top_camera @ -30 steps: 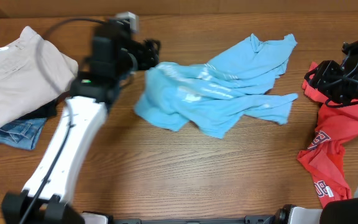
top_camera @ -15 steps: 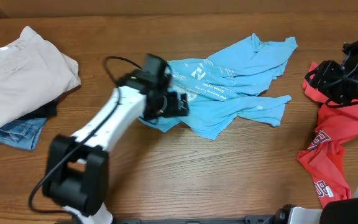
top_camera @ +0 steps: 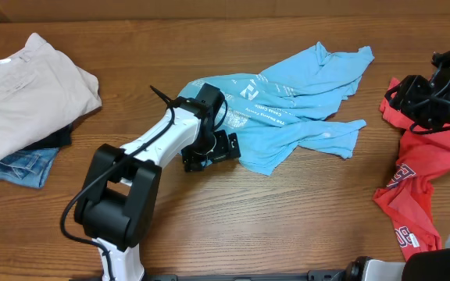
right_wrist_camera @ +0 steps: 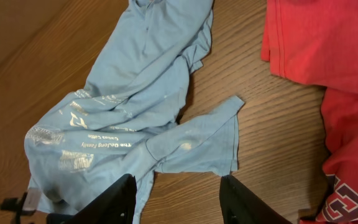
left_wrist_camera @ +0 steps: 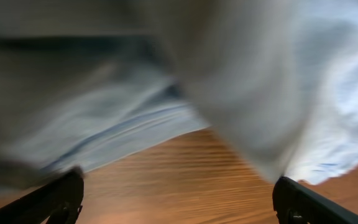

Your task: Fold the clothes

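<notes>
A crumpled sky-blue T-shirt (top_camera: 303, 86) lies mid-table; the left gripper (top_camera: 212, 153), jaws spread, sits at its lower-left edge. Red T-shirts (top_camera: 416, 168) lie far right, folded beige trousers (top_camera: 26, 86) atop jeans (top_camera: 18, 165) far left.

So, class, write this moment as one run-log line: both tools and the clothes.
left tool: open, at edge of sky-blue T-shirt | right tool: open, empty | sky-blue T-shirt: crumpled | red T-shirts: unfolded

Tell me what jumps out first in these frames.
A crumpled sky-blue T-shirt sprawls across the middle of the table, with the left gripper open at its lower-left edge in the overhead view. Red T-shirts lie heaped at the right edge. A folded beige garment sits on jeans at far left.
</notes>
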